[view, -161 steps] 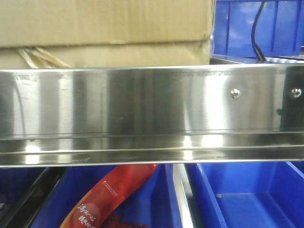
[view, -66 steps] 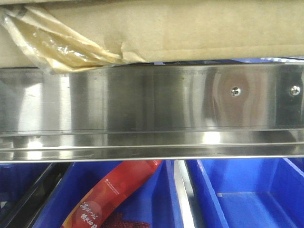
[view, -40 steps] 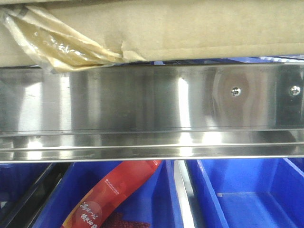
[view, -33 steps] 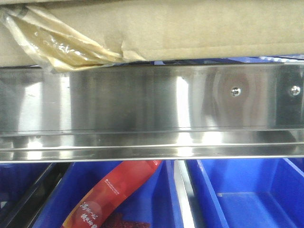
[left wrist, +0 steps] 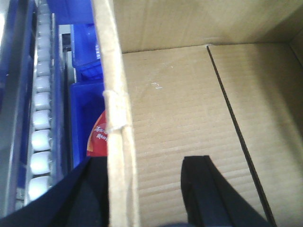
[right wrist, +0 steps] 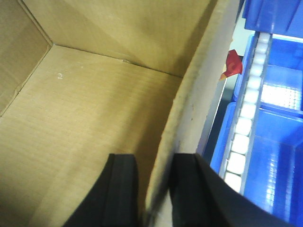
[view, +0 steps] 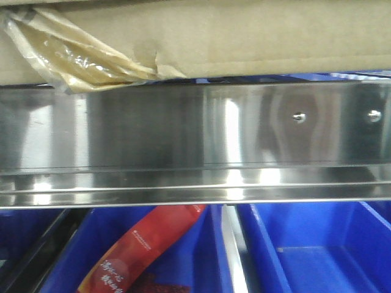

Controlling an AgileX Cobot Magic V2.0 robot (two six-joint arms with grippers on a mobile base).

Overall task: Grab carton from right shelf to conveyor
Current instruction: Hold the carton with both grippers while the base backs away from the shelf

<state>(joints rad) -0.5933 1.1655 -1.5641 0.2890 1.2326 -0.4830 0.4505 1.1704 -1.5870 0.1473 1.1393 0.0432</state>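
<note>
We see the carton (view: 244,36) sitting just above the right shelf's front rail (view: 183,128). Its long axis runs left-right, parallel w/ the rail, and the tape wad (view: 73,55) hangs at its lower left corner. A thin strip of blue shows between the carton's bottom and the rail on the right side, so we judge it's barely clear there. The carton lies between the arms, one end wall per arm. The right gripper (right wrist: 154,161) has its fingers pinched on the right wall, one inside and one outside. The left gripper (left wrist: 144,163) straddles the left wall w/ fingers apart: the outer finger is against the cardboard, the inner one stands off it. So we'd say the right arm has the firmer hold, and the carton has already been pulled back from the shelf. Blue bins (view: 317,250) and a red packet (view: 140,244) sit below. The conveyor isn't in any view.
</note>
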